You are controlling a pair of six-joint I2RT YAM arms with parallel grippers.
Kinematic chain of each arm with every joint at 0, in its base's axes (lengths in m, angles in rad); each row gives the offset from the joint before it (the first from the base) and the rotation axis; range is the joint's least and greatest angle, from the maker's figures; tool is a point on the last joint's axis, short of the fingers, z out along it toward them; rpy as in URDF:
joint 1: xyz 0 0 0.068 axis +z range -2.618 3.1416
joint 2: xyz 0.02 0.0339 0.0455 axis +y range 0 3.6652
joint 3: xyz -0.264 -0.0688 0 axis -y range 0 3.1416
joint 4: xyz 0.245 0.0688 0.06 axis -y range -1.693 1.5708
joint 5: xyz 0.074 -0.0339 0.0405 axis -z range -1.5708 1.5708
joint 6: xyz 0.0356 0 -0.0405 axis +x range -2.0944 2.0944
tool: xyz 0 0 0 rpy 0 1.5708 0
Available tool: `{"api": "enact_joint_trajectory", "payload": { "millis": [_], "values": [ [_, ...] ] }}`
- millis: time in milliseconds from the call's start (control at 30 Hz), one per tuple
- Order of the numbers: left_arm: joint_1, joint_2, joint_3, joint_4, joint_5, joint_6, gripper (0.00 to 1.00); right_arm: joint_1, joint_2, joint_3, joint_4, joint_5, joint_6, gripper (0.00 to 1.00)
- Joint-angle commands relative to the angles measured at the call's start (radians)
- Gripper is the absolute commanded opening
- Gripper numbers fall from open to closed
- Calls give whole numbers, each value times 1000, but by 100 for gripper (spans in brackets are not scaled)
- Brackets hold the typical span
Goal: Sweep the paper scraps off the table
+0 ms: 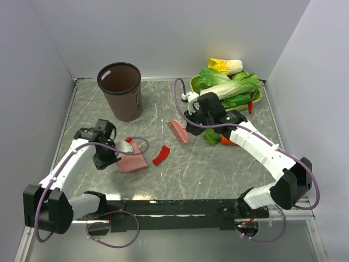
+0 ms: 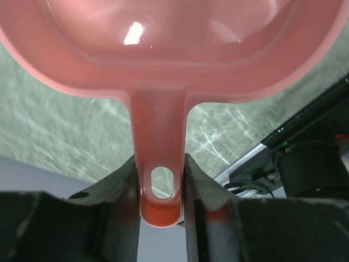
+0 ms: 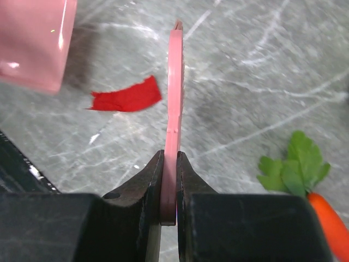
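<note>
1. One red paper scrap (image 1: 161,155) lies flat near the middle of the table (image 1: 218,174). It is the only loose one I can pick out for certain.
2. A small red bit (image 1: 129,140) sits at the 12 o'clock edge of the dustpan (image 1: 132,161). I cannot tell whether it is in the pan or on the table.
3. The pink dustpan is at the scrap's 9 o'clock, near it but not touching, with its mouth turned toward the scrap. The left gripper (image 2: 159,164) is clamped on the pan's handle, a finger pressed against each side.
4. The pink brush (image 1: 178,131) is at the scrap's 1 o'clock and clear of it. The right gripper (image 3: 170,158) is pinched tight on the brush's thin handle.
5. My read is that the job is nearly done. What is left is one push toward 9 o'clock into the pan, then probably a tip into the brown bin (image 1: 120,90) up at 11 o'clock.
6. A carrot (image 1: 226,141) lies at 3 o'clock under the right arm. Leafy vegetables (image 1: 229,87) fill a green tray (image 1: 258,98) at 1 to 2 o'clock, with a red chili (image 1: 250,106) beside it.
7. Nothing lies between brush, scrap and pan. The carrot and the vegetable tray are close to the sweeping arm.
</note>
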Motion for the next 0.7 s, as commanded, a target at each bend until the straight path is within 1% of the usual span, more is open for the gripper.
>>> {"api": "enact_joint_trajectory", "payload": {
  "millis": [0,133,300,367,500,667],
  "values": [
    [-112,61,-8,-34,-57,35,1,-17,-42,-35,-19,79,8,0],
    [-180,121,1,-48,-71,-5,1,-17,-36,-70,-22,84,40,0],
    [-243,161,15,-11,-85,-53,1,-38,-4,-87,-4,58,51,0],
    [-274,179,16,3,-102,-83,1,-41,18,-78,-2,50,88,0],
    [-320,207,13,33,-129,-134,1,-41,64,-58,11,4,114,0],
    [-384,240,21,81,-149,-197,1,-38,137,-39,62,-109,178,0]
  ]
}}
